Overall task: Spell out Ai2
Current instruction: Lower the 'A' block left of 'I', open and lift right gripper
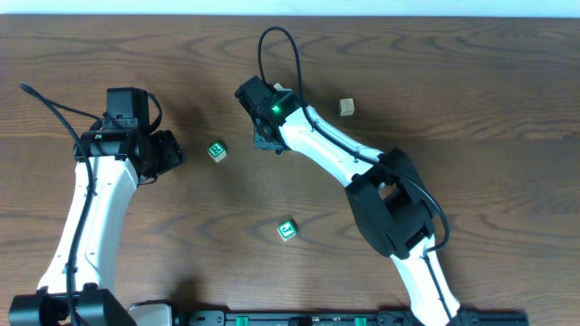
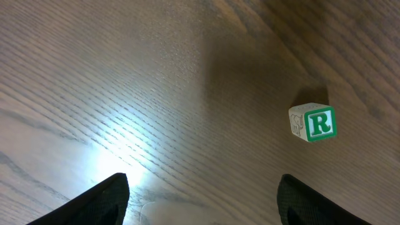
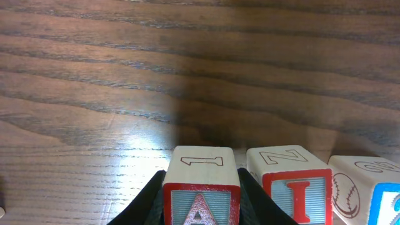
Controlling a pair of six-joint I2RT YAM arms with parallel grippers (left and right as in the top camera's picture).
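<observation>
Blocks stand in a row on the wooden surface (image 3: 187, 75) in the right wrist view, and the row's long axis runs left to right across the frame. The A block (image 3: 201, 187) is at the left end, its letter upright and facing the camera, with an outlined 1 on its top face. The right tool (image 3: 200, 199) is opening around it, one dark finger against each side. The I block (image 3: 295, 184) sits just beside it (a Z on top), its letter also upright and facing us. A third block (image 3: 369, 190), showing a baseball picture, follows at the right edge.

The left tool (image 2: 203, 184) hangs released over bare wood, well apart from the row. An R block (image 2: 312, 122) lies ahead and to its right, the R upright. In the overhead view a tan block (image 1: 346, 107) lies alone beyond the right arm.
</observation>
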